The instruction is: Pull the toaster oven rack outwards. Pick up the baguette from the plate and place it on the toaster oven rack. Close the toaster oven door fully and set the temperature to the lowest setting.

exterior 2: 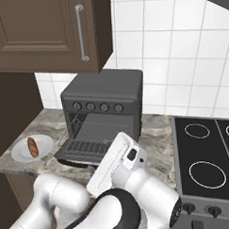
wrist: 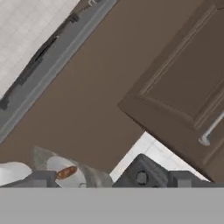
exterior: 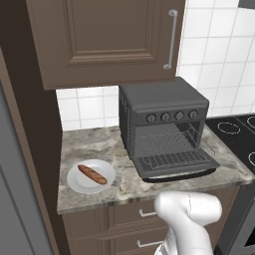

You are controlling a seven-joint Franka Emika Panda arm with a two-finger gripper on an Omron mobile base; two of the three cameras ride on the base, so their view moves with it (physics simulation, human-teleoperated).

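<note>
Boxy dark grey toaster oven on marbled counter, drop-down door open, grey wire rack sticking out over it, golden-brown baguette on round white plate left of the oven, two-finger claw well above and apart, spread unclear.

On the counter you have the toaster oven standing against the tiled wall, with its door dropped open toward you and the rack sticking out of the cavity over it. To the oven's left, nearer the counter's front edge, you find the plate with the baguette lying on it, well apart from the door. The stovetop sits to the oven's right, the wall cabinet hangs above and to its left, and drawers run below the counter.
</note>
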